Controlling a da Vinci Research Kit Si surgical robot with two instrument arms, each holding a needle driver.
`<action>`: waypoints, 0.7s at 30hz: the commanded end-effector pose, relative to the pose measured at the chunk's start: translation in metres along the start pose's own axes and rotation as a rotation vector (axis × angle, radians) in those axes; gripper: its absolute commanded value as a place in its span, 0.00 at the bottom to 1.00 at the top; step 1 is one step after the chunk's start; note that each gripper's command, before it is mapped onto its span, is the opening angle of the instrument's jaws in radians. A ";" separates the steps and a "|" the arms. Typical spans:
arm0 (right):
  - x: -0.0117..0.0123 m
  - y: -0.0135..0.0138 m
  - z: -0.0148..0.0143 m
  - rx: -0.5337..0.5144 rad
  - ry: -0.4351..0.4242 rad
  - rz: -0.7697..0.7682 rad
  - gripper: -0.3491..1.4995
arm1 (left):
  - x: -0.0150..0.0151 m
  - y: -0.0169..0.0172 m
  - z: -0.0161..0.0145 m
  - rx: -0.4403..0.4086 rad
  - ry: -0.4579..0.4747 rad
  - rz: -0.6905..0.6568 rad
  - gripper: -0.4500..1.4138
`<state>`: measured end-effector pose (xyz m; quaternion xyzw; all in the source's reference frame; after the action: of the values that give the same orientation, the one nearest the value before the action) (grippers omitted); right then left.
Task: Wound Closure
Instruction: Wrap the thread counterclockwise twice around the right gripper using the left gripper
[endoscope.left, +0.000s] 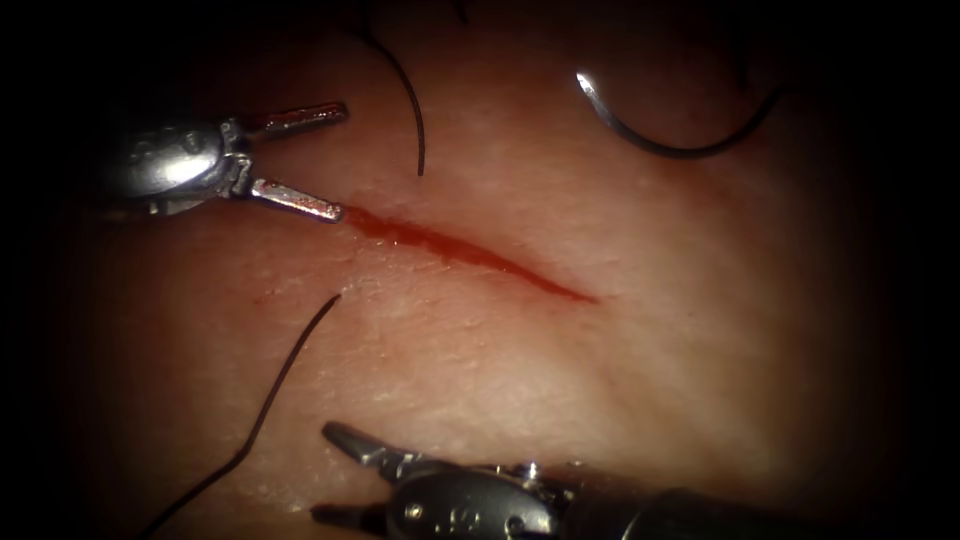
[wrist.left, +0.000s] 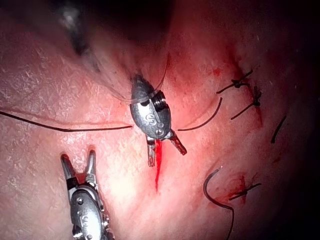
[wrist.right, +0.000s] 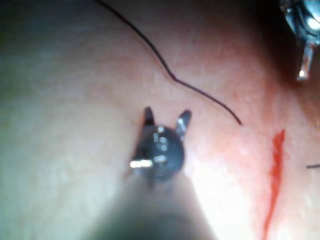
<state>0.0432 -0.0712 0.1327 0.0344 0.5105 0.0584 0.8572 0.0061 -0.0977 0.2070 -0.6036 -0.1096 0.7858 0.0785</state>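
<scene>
The cut (endoscope.left: 470, 252) runs slantwise across the tissue (endoscope.left: 560, 400), with red fluid along it. The curved needle (endoscope.left: 680, 152) lies loose on the tissue's surface, beyond the cut toward the right, held by neither tool and not driven in. My left tool (endoscope.left: 342, 160) is open and holds nothing, its lower jaw touching or just above the cut's left end. My right tool (endoscope.left: 320, 470) is open and empty on the near side of the cut. In the left wrist view the left tool (wrist.left: 166, 156) straddles the cut's end (wrist.left: 157, 170), near the needle (wrist.left: 215, 195). The right tool (wrist.right: 166, 116) gapes over bare tissue.
Loose dark thread (endoscope.left: 415, 110) curls near the left tool. Another strand (endoscope.left: 270, 400) trails off to the lower left, past the right tool. Old knotted stitches (wrist.left: 240, 85) with cut ends dot the tissue beyond the needle. The left tool (wrist.right: 302, 30) hangs by the cut (wrist.right: 274, 170).
</scene>
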 end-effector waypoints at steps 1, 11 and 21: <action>-0.0003 -0.0001 0.0005 -0.002 0.002 0.002 0.88 | -0.0012 0.0013 0.0007 -0.013 -0.024 0.017 0.58; -0.0005 0.0004 -0.0004 -0.012 -0.001 0.008 0.88 | -0.0038 0.0100 -0.0014 -0.130 -0.258 -0.085 0.58; -0.0006 0.0006 -0.0006 -0.015 -0.003 0.010 0.88 | -0.0017 0.0154 -0.0066 -0.210 -0.346 -0.115 0.58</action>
<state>0.0416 -0.0703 0.1325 0.0297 0.5081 0.0668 0.8582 0.0139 -0.1118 0.2020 -0.4571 -0.2347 0.8574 0.0277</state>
